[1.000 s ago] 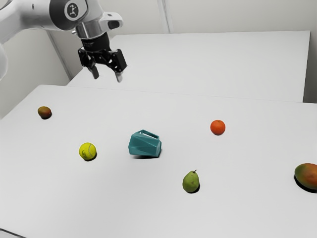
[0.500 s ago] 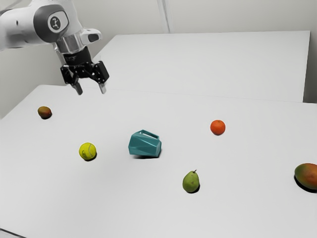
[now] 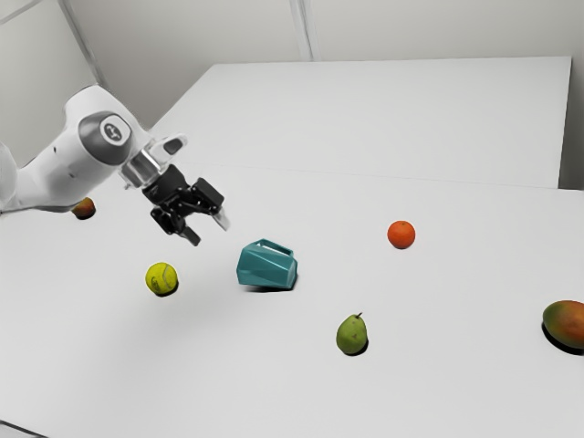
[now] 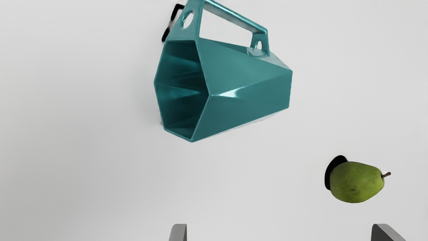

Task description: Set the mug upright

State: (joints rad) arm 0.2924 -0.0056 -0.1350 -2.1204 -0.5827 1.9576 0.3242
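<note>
Gripper (image 3: 209,231) spread and empty, at the exterior view's ten o'clock from the faceted teal mug (image 3: 267,265) lying on its side, mouth (image 4: 182,90) toward nine, should straddle it squarely before rotating the mouth skyward.

On the worktop (image 3: 228,383), mug (image 3: 266,265) between tennis ball (image 3: 161,278), exterior view's left, and orange (image 3: 401,234), right. Pear (image 3: 352,335) nearer the camera. Large mango (image 3: 568,324) far right; small fruit (image 3: 85,209) far left, partly behind my arm (image 3: 57,175).
</note>
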